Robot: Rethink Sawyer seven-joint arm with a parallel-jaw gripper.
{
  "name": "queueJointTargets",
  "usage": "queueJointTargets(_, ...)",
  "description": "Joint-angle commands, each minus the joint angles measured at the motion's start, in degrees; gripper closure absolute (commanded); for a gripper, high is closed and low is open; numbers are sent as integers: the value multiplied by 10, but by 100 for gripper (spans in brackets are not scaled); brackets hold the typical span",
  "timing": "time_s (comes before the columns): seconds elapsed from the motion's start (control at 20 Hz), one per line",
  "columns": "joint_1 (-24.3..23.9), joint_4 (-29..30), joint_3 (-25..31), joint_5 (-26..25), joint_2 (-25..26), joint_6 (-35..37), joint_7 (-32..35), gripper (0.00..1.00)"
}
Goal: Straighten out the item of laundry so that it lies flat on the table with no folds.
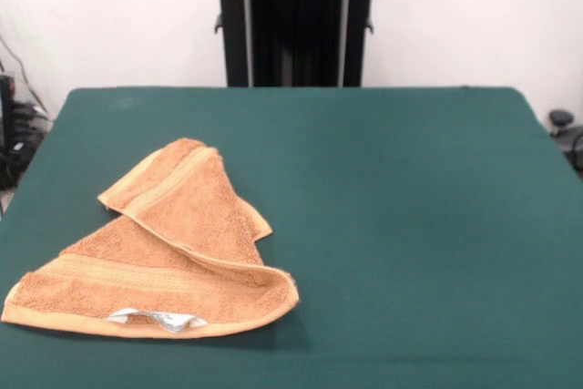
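The item of laundry (168, 248), an orange-tan terry towel, lies folded on the left near part of the dark green table (410, 225). One corner is turned over the rest, making a rough triangle with its tip pointing to the far side. A woven border band runs along the near long edge, and a small white tag (159, 319) pokes out at the near hem. A rounded fold sits at the towel's near right end. No gripper shows anywhere in the front view.
A black pedestal (296, 20) stands behind the table's far edge. Cables and dark gear (14, 134) sit off the left side, and a small dark object (562, 120) lies beyond the right edge.
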Motion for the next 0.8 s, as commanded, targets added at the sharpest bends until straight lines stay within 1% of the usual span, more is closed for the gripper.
queueJointTargets(0.05,-84,15,133,-46,-11,32,-98,0)
queueJointTargets(0.15,-95,17,151,-47,-10,32,-89,0)
queueJointTargets(0.3,-95,24,150,-47,-17,45,-64,0)
queueJointTargets(0.4,-101,25,154,-55,-20,46,-59,0)
queueJointTargets(0.5,-107,22,152,-57,-21,66,-68,0)
queueJointTargets(0.7,-92,6,117,-83,-24,109,-53,0)
queueJointTargets(0.75,-93,6,107,-82,-25,132,-49,0)
queueJointTargets(0.8,-109,15,112,-60,-23,147,-58,0)
